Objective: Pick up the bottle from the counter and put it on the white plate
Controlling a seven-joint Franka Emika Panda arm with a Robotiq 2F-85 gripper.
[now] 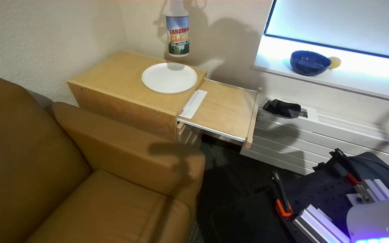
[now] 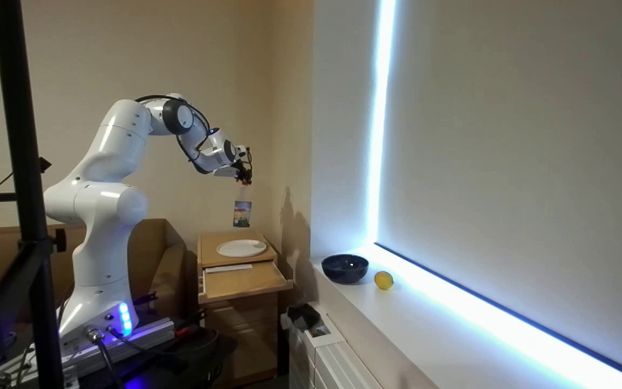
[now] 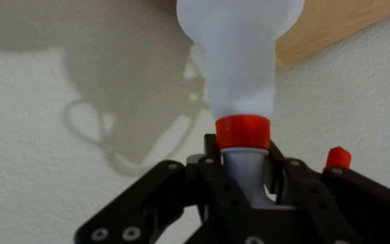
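Holding the bottle (image 1: 178, 32) by its neck, the gripper (image 3: 244, 150) has its fingers (image 3: 212, 145) drawn in close on both sides, w/ the red collar btwn the tips. In the wrist view a red tip (image 3: 338, 157) also sticks up past one finger; can't tell what it's part of.

Bottle hangs upright in the air, base down. In both exterior views it shows above the plate (image 1: 169, 79), w/ a clear gap under the base; can't tell if it's dead ctr. In an exterior view a shadow patch lies on the plate's wall-side rim.

Plate sits flat on the side tbl (image 1: 113, 72), near the end w/ the lower shelf (image 1: 230, 108); a paper strip (image 1: 193, 104) lies along the seam there.

Counter (image 2: 397, 319) is well apart from the plate, along the window blind (image 2: 484, 135), w/ a dk blue bowl (image 2: 344, 270) & yellow ball (image 2: 383, 280) on it, ball just beside bowl. Radiator (image 1: 282, 148) stands below, w/ a black item (image 1: 282, 108) on top, too unclear to ID. Brown sofa (image 1: 113, 199) is next to the side tbl. White arm (image 2: 108, 143) arches high, wrist end angled down.
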